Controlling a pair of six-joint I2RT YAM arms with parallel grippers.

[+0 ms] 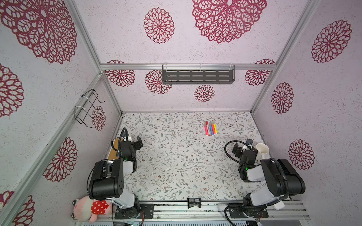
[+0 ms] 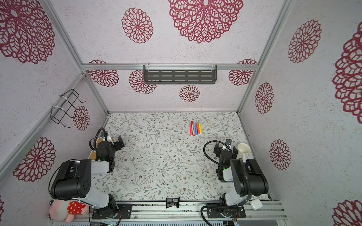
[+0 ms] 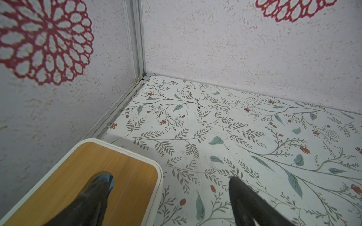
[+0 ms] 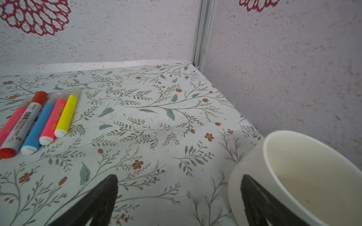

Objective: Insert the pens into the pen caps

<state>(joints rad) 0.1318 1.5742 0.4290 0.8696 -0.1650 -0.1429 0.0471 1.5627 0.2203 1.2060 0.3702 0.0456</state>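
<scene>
Several pens [image 1: 210, 128] [image 2: 195, 128] lie side by side on the flowered mat at the far right of centre. In the right wrist view the pens [image 4: 43, 119] show pink, white, blue, red-pink and yellow barrels. Translucent pen caps [image 4: 76, 91] sit on the coloured ones' far ends and a red cap [image 4: 40, 96] on the white one. My left gripper [image 1: 138, 143] [image 2: 119, 143] [image 3: 169, 177] stands open at the left edge, far from the pens. My right gripper [image 1: 242, 147] [image 2: 225, 146] [image 4: 179, 176] stands open and empty, nearer than the pens.
A white mug [image 1: 262, 149] [image 4: 293, 166] stands just beside the right gripper's outer finger. A wood-topped white box [image 3: 98, 160] [image 1: 114, 148] lies under the left gripper's outer finger. A plush toy [image 1: 90, 210] and a black packet [image 1: 194, 202] sit at the front rail.
</scene>
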